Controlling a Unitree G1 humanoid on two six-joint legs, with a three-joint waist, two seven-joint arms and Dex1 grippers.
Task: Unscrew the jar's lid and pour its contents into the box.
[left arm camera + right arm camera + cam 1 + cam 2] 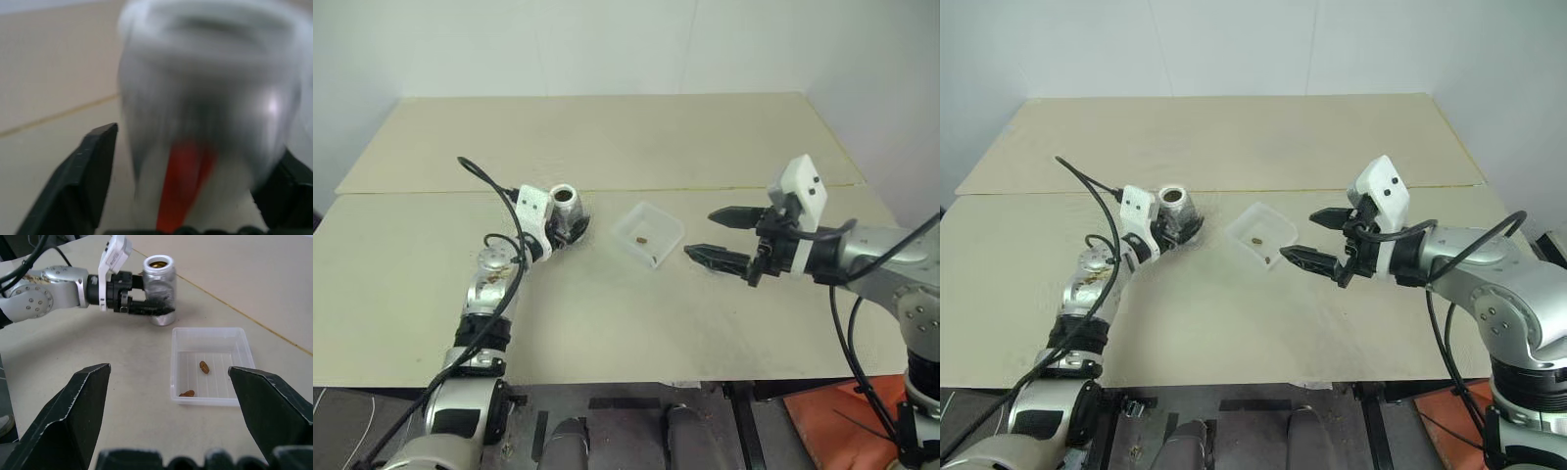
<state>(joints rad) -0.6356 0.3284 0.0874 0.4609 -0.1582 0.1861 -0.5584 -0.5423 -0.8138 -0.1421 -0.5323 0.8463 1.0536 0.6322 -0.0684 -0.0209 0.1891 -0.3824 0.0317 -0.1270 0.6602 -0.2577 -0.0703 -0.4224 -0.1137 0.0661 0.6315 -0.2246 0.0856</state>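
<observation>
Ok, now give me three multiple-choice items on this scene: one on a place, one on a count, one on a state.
1. Where is the jar?
A. Inside the box
B. Upright on the table, to the robot's left of the box
C. Lifted in the right hand

2. How many brown bits lie in the box?
A. None
B. Five
C. Two

3. What state is the right hand in?
A. Open and empty
B. Shut on the jar
C. Shut on the box

Key: 1 B, the jar's base rests on the tabletop beside the box; 2 C, the right wrist view shows two; 3 A, its fingers stand wide apart with nothing between them.
</observation>
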